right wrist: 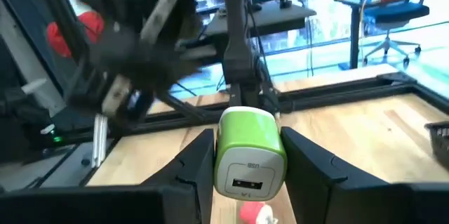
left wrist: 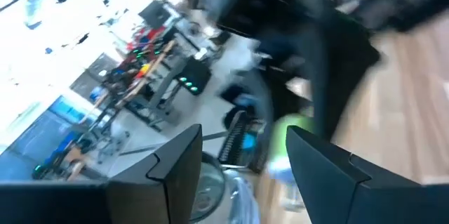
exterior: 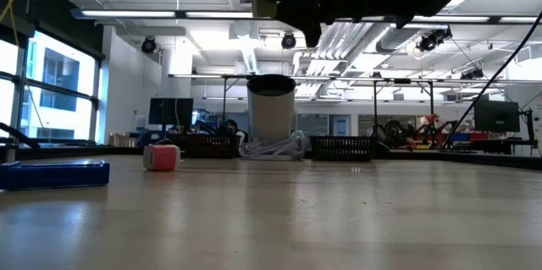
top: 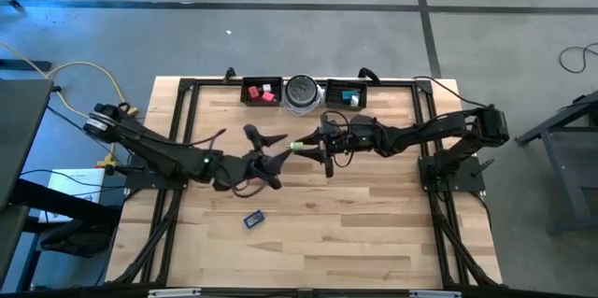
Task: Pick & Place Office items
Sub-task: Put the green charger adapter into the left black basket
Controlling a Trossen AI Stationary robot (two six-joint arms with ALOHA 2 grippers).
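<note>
My right gripper [right wrist: 247, 155] is shut on the green cube [right wrist: 245, 140], a green piece with a white face and a slot. It holds the cube above the middle of the table [top: 297, 146]. My left gripper [top: 277, 151] faces it from the table's left, open [left wrist: 242, 143] with nothing between its fingers. The cube [left wrist: 296, 122] shows blurred just beyond them. A blue flat piece [top: 253, 218] lies flat on the table nearer the front. A small red and white bit [exterior: 161, 157] rests on the table below the arms. My right gripper pinches the green cube by two opposite sides [right wrist: 220, 148] between its two fingers. The fingers are level and come from the table's right. The cube is lifted clear of the table, and its green end sticks out past the fingertips toward my left gripper.
At the table's far edge stand a black tray [top: 249, 92] with red and pink blocks, a tall, light-coloured round can with a dark top and a second black tray [top: 329, 92] with a teal block. Bare wood [top: 355, 233] stretches across the near half.
</note>
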